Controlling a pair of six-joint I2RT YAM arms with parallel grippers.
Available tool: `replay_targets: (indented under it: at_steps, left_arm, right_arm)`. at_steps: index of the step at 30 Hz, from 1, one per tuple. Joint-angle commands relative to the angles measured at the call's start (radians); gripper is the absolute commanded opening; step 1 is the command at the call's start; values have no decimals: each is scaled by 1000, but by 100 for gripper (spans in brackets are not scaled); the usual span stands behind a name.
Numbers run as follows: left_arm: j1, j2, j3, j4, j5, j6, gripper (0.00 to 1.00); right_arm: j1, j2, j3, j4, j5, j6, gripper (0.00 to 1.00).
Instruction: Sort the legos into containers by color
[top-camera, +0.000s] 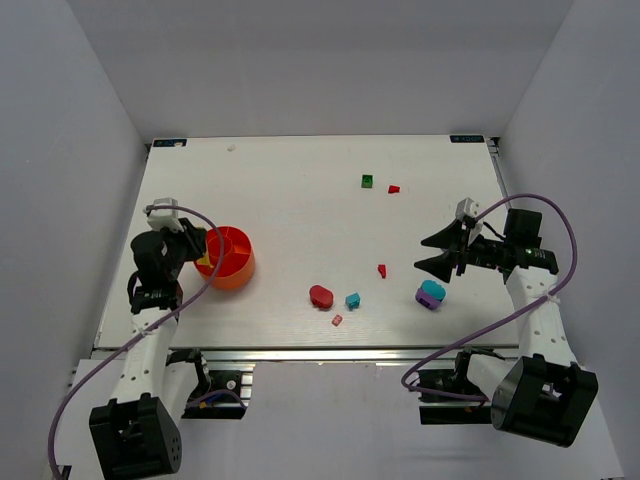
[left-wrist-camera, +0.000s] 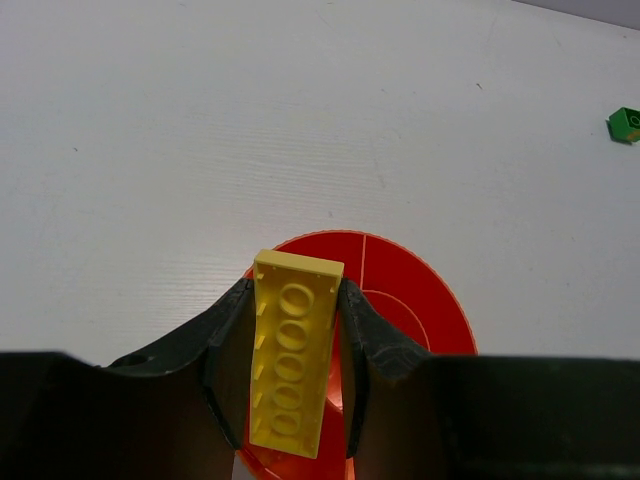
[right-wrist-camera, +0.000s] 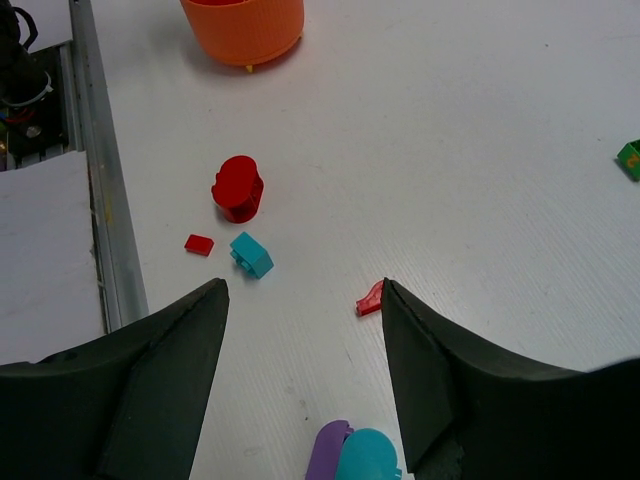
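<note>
— Any writing on your setup that you can read?
— None. My table (top-camera: 300, 210) has a small dark sticker at each far corner, the left sticker (top-camera: 170, 142) and the right sticker (top-camera: 467, 138), but the print is too tiny to make out.
— And my wrist views?
— Nothing legible there.

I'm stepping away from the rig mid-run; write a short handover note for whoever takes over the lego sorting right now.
Left gripper: shut on the yellow brick, held over the orange bowl, which is red inside.
Right gripper: open, empty, above the small red brick and purple-and-teal piece.
Loose on the table: green brick, far red brick, teal brick, red tile, red rounded piece.
Done: no brick visibly in the bowl.
Left: drop the yellow, sort the rest.
</note>
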Motion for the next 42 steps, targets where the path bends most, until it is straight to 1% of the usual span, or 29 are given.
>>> replay_targets:
  at_steps: [1, 5, 7, 12, 16, 20, 22, 24, 26, 28, 29, 32, 35, 37, 41, 42]
  left_arm:
    - [23, 16, -14, 54, 85, 10, 5]
    - [42, 48, -28, 100, 128, 4, 5]
    - [42, 40, -32, 107, 159, 8, 4]
    - [51, -3, -67, 137, 168, 8, 4]
    - [62, 23, -69, 140, 202, 13, 4]
    - [81, 11, -86, 158, 196, 5, 8]
    - [91, -3, -95, 160, 191, 5, 14]
    - [91, -20, -97, 150, 177, 4, 25]
    - [100, -26, -97, 140, 166, 2, 32]
    - [100, -23, -97, 140, 165, 2, 45]
    - [100, -21, -95, 137, 162, 4, 48]
    - [100, -24, -95, 137, 160, 1, 55]
    - [100, -26, -92, 131, 160, 1, 58]
    - [100, -29, -92, 127, 165, 2, 63]
    - [100, -49, -92, 127, 168, -3, 65]
    - [100, -56, -94, 129, 168, -4, 72]
  right_arm:
    - [-9, 2, 45, -32, -44, -38, 68]
    - [-14, 4, 48, -55, -55, -64, 68]
    - [-17, 7, 50, -68, -61, -71, 69]
    - [-23, 8, 57, -90, -74, -94, 69]
    - [-25, 11, 62, -110, -82, -111, 69]
    - [-29, 10, 67, -124, -90, -122, 69]
    - [-32, 10, 67, -127, -93, -124, 69]
    - [-35, 11, 68, -130, -96, -125, 69]
    - [-35, 13, 68, -133, -98, -127, 69]
    - [-35, 15, 70, -137, -101, -131, 69]
    - [-37, 16, 70, -139, -101, -134, 69]
    - [-37, 19, 70, -142, -102, -136, 69]
    - [-38, 22, 73, -150, -102, -142, 69]
    - [-42, 24, 76, -153, -104, -145, 69]
    - [-41, 24, 76, -159, -104, -150, 69]
    - [-40, 24, 76, -159, -104, -151, 69]
